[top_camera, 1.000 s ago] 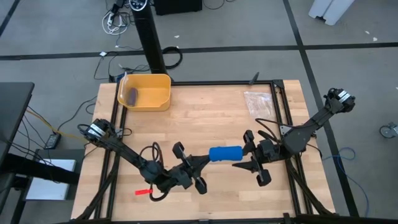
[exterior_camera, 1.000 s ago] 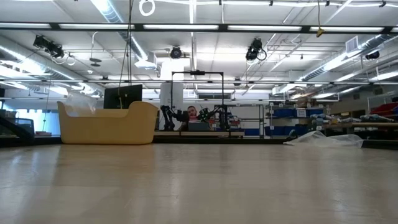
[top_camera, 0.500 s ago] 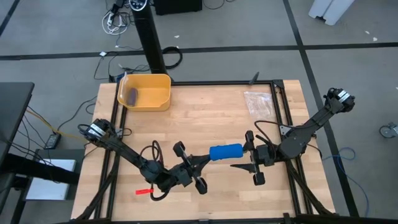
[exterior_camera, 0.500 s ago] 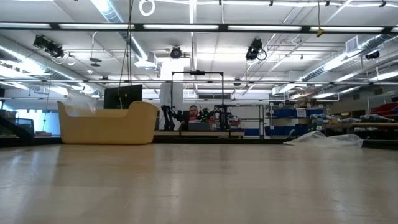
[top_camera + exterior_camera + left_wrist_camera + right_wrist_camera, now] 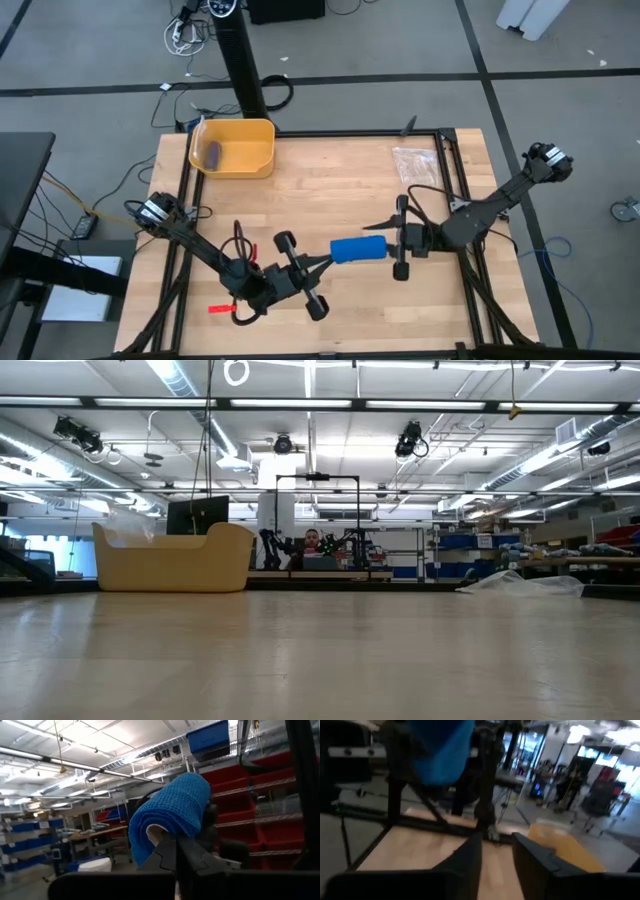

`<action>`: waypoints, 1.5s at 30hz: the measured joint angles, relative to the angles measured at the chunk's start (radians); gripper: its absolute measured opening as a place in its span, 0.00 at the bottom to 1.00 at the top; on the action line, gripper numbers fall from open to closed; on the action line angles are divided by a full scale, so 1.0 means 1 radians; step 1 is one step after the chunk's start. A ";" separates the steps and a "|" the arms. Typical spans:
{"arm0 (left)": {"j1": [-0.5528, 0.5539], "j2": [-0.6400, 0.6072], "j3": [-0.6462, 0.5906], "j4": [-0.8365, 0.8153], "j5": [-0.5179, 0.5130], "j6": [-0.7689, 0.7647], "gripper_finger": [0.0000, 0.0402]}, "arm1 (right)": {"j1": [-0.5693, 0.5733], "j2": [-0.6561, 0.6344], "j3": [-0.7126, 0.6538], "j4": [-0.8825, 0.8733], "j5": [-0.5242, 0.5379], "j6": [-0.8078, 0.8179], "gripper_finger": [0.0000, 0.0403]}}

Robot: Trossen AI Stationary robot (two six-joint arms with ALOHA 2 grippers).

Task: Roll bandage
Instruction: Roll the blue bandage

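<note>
The left gripper is closed on one end of the bandage, a short blue roll held between the two arms above the front middle of the table. The right gripper is at the roll's other end with its fingers apart; whether they touch the fabric cannot be told.

The roll is judged to be held by a single pinch. If that pinch slips, or the right gripper nudges the free end, the roll could drop or its outer wrap could spring loose and unwind.

The layered end of the roll, with a pale core clamped in the left fingers, is shown only in the left wrist view. In the right wrist view the roll hangs beyond the spread right fingers. The yellow bin with a purple-grey cylinder and the clear packet are placed by the high view. The low view shows no arm and no roll.
</note>
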 joint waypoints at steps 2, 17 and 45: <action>-0.001 0.000 0.008 -0.016 0.005 -0.023 0.00 | -0.024 0.000 0.000 0.031 -0.042 -0.015 0.16; 0.035 0.000 0.020 -0.160 0.011 0.009 0.00 | -0.056 0.031 0.000 0.112 -0.305 0.087 0.01; 0.037 0.008 0.006 -0.267 -0.174 0.103 0.00 | 0.077 -0.009 0.000 -0.067 -0.211 0.211 0.13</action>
